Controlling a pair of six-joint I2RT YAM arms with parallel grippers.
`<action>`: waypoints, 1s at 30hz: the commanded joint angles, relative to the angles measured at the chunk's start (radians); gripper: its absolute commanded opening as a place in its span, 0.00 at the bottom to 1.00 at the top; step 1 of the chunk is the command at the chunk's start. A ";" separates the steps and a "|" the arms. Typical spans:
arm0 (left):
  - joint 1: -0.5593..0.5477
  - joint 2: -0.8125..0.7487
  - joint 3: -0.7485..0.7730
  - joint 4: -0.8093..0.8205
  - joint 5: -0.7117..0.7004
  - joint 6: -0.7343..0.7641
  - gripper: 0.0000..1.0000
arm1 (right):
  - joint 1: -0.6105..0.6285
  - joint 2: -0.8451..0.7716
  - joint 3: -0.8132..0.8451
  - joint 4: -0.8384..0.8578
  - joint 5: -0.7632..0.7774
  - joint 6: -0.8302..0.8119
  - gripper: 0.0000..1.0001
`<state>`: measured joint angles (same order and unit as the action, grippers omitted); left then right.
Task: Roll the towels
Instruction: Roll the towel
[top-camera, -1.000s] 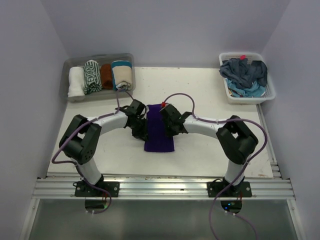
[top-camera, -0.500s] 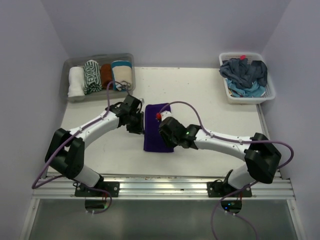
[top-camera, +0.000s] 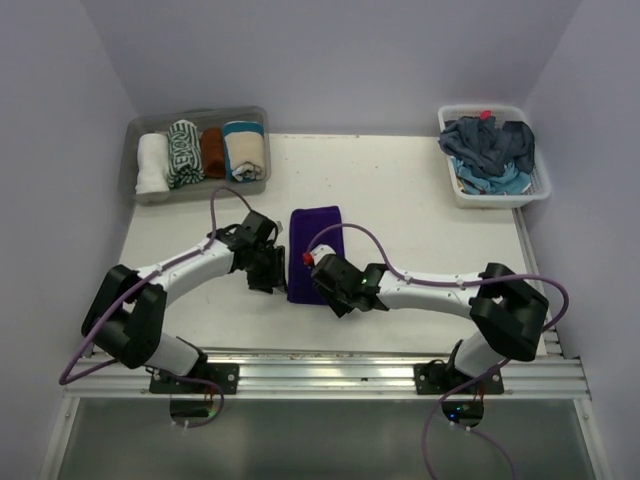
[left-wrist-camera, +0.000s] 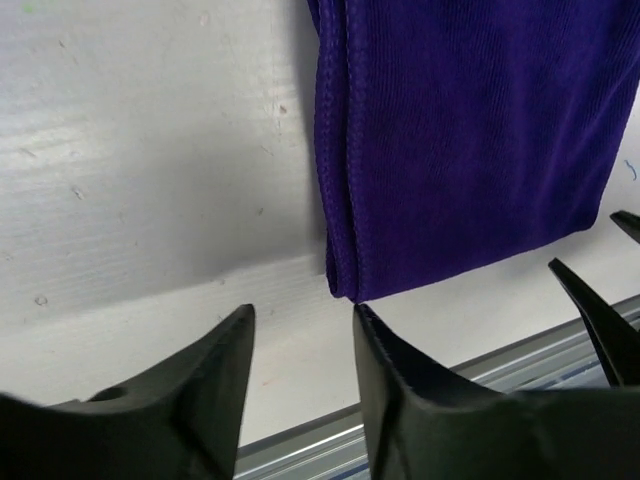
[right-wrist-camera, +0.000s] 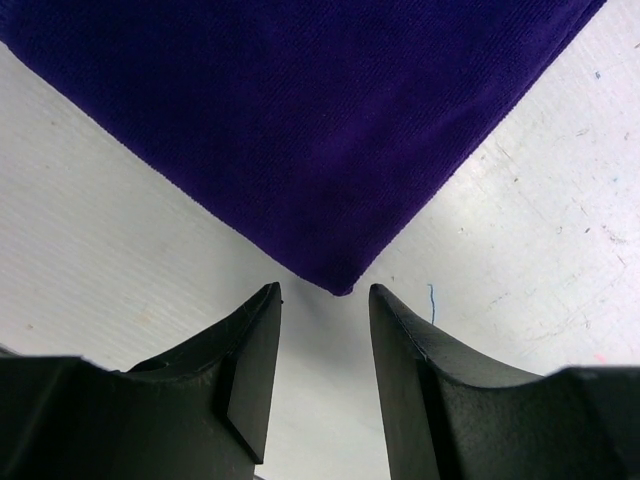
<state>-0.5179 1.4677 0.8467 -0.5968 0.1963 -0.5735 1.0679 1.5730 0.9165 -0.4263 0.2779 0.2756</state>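
Left arm pose: reaching out low from its base, elbow flung far left, the left hand (top-camera: 266, 270) tipped down at the near left corner of the deep purple folded cloth towel (top-camera: 315, 235).
Right arm pose: stretched almost flat across the white worktop (top-camera: 420, 200), elbow out to the right, the right hand (top-camera: 325, 288) down at the towel's near right corner.
Change from a second ago: both hands were flanking the middle of the towel then; now they've risen a little and shifted towards its near end, and the right elbow has moved a little farther out. The towel lies about where it did.
Left hand: fingers spread, nothing between them. In its wrist view the towel's (left-wrist-camera: 470, 140) doubled hem corner sits right at the tip of one finger (left-wrist-camera: 400, 380); whether it touches, can't tell.
Right hand: also parted (right-wrist-camera: 325, 292), with the towel's (right-wrist-camera: 300, 120) corner pointing into the gap, not pinched.
Purple towel: flat on the worktop, a long folded strip running away from the arms, still unrolled.
Clear plastic tub (top-camera: 195, 114), far left: four rolled towels side by side, white (top-camera: 152, 163), green-patterned (top-camera: 184, 153), rust-brown (top-camera: 212, 152), cream-and-teal (top-camera: 244, 148).
White lattice basket (top-camera: 495, 197), far right: a loose heap of blue-grey towels (top-camera: 490, 148).
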 joint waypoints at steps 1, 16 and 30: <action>-0.007 -0.047 -0.035 0.083 0.057 -0.042 0.51 | 0.004 -0.019 -0.028 0.060 0.003 0.007 0.44; -0.013 0.013 -0.150 0.256 0.164 -0.091 0.52 | -0.036 0.024 -0.071 0.142 -0.025 0.053 0.37; -0.014 0.026 -0.158 0.267 0.109 -0.106 0.09 | -0.049 0.019 -0.079 0.161 -0.006 0.077 0.00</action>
<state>-0.5262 1.4979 0.6865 -0.3424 0.3321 -0.6785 1.0225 1.6047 0.8444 -0.2752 0.2455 0.3405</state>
